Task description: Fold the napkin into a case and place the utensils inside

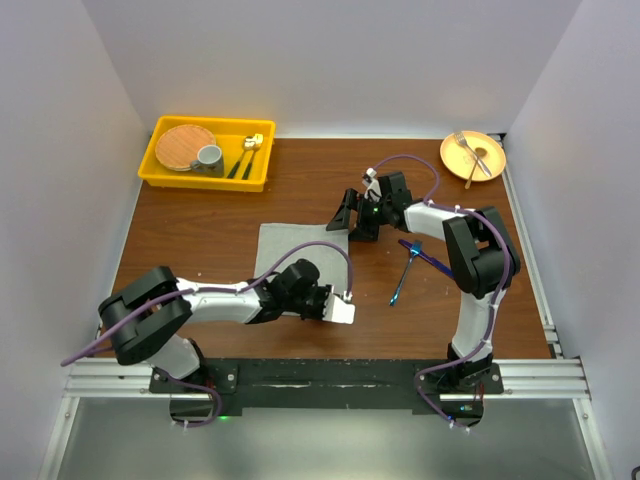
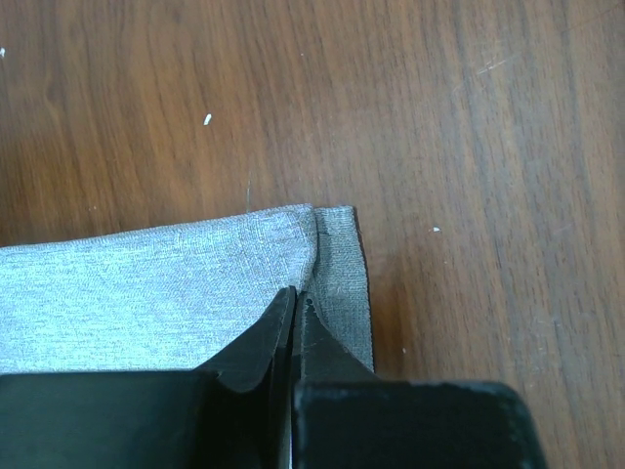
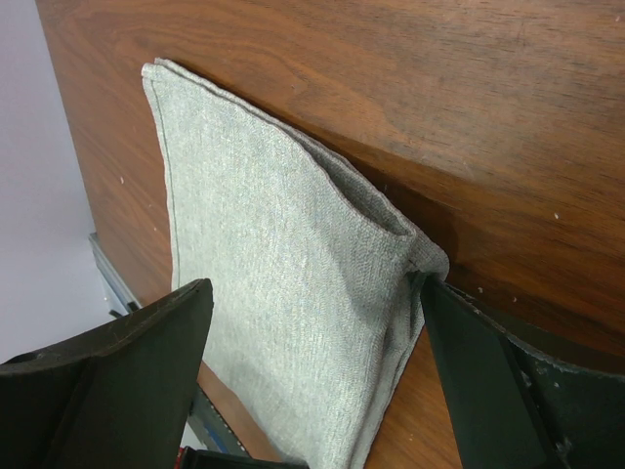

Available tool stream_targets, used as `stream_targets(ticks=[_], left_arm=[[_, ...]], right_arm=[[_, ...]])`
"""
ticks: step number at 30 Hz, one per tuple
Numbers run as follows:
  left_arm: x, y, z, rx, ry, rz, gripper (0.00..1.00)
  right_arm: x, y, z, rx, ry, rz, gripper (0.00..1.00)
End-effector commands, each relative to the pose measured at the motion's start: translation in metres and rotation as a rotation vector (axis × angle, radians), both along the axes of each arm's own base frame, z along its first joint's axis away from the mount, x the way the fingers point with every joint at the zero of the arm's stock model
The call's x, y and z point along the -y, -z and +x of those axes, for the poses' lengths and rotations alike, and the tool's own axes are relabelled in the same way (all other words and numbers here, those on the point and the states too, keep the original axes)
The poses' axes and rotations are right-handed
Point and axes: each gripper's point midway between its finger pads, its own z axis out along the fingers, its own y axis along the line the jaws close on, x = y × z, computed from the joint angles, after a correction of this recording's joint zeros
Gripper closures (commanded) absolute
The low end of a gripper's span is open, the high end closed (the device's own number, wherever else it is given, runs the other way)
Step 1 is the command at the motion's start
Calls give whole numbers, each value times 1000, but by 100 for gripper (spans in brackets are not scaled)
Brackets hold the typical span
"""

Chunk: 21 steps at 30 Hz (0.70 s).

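The grey napkin [image 1: 290, 255] lies flat on the wooden table, left of centre, and shows two layers at its edges. My left gripper [image 1: 325, 300] is at its near right corner; in the left wrist view the jaws [image 2: 296, 293] are shut, pinching the cloth [image 2: 146, 283] at that corner. My right gripper [image 1: 352, 220] is at the far right corner, open wide over the napkin [image 3: 283, 293], with one finger [image 3: 488, 381] touching the corner. The two blue utensils [image 1: 408, 268] lie crossed on the table to the right of the napkin, beside the right arm.
A yellow bin [image 1: 160, 168] at the far left holds a wooden plate [image 1: 184, 146], a grey cup [image 1: 209, 157] and dark-handled gold cutlery [image 1: 246, 155]. An orange plate [image 1: 490, 165] with a silver fork [image 1: 470, 152] sits at the far right corner.
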Motion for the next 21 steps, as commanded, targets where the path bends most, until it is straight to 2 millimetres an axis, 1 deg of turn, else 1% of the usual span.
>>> stream_targets(ticks=[1, 5, 11, 15, 18, 21], left_arm=[[12, -31, 1, 17, 33, -81, 100], [12, -38, -3, 11, 41, -94, 100], [9, -39, -10, -9, 62, -87, 100], [5, -31, -13, -26, 62, -68, 100], [2, -19, -12, -45, 43, -42, 100], [1, -14, -13, -59, 32, -36, 100]], right_arm=[[10, 21, 4, -8, 21, -91, 7], [10, 22, 6, -6, 23, -97, 7], [10, 24, 5, -9, 21, -105, 7], [10, 23, 5, -6, 22, -108, 7], [10, 23, 4, -7, 21, -108, 7], [9, 24, 3, -9, 20, -111, 7]])
